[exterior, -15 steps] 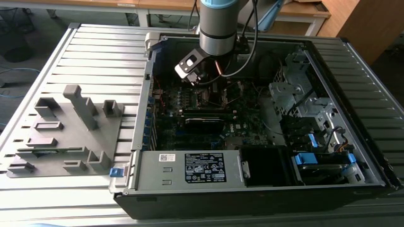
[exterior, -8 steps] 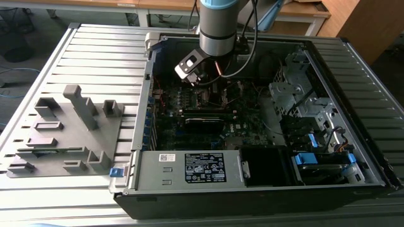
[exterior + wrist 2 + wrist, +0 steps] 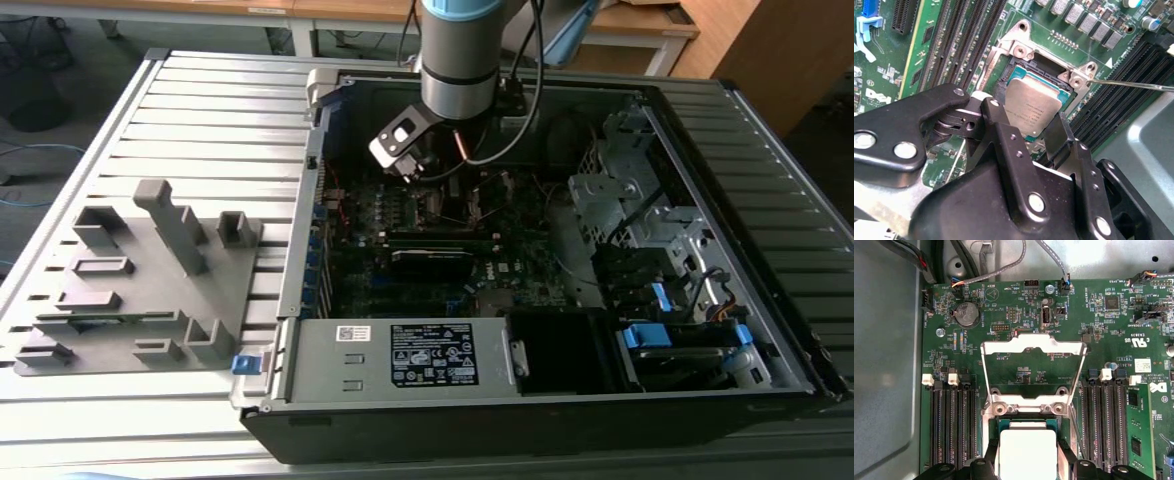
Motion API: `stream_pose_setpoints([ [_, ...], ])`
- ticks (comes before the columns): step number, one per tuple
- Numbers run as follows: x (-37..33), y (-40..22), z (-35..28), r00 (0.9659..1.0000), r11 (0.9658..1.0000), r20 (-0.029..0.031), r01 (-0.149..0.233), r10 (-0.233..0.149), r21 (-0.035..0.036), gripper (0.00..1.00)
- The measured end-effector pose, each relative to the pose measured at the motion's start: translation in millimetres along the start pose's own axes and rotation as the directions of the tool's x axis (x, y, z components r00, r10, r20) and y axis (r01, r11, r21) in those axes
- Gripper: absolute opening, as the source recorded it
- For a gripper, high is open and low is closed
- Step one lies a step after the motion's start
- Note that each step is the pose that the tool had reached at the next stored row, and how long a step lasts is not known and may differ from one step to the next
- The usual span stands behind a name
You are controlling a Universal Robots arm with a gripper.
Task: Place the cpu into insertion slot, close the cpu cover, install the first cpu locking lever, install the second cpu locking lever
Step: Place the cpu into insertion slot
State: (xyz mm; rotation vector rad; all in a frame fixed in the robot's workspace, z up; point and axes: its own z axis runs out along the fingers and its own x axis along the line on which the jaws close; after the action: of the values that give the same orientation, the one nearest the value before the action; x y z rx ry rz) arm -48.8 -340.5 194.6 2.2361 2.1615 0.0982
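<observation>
gripper point(image 3: 1024, 119) clamped on cpu point(image 3: 1033, 100) by two opp. edges | cpu prob. light, stiff, fragile, hold edges only (slot point(image 3: 1026, 409) just under gripper) | cover point(image 3: 1034, 344) open beyond gripper

Second wrist view: near part of cpu point(image 3: 1031, 107) hidden behind fingers point(image 3: 999, 135), which are closed on its sides. Insertion slot point(image 3: 1024, 65) mostly covered by cpu, contacts not discernible. Locking lever point(image 3: 1134, 85) runs off picture edge, far end unseen.
First wrist view: cpu point(image 3: 1026, 452) cut by picture edge, top washed out white, markings unreadable.
Exterior view: arm point(image 3: 461, 60) blocks middle of motherboard point(image 3: 441, 250).
</observation>
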Motion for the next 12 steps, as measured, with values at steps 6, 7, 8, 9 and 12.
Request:
stream_pose_setpoints([
  [6, -0.1, -1.2, 0.3, 1.0000, 1.0000, -0.0001, 0.000, 0.000, -0.0022, 0.54],
  [7, -0.1, -1.2, 0.3, 1.0000, 1.0000, 0.0000, 0.000, 0.000, -0.0021, 0.54],
  [8, -0.1, -1.3, 0.4, 1.0000, 1.0000, 0.0001, 0.000, 0.000, -0.0021, 0.54],
  [9, -0.1, -1.3, 0.4, 1.0000, 1.0000, 0.0000, 0.000, 0.000, -0.0021, 0.54],
  [12, -0.2, -1.3, 0.5, 1.0000, 1.0000, -0.0002, 0.000, 0.000, -0.0023, 0.54],
])
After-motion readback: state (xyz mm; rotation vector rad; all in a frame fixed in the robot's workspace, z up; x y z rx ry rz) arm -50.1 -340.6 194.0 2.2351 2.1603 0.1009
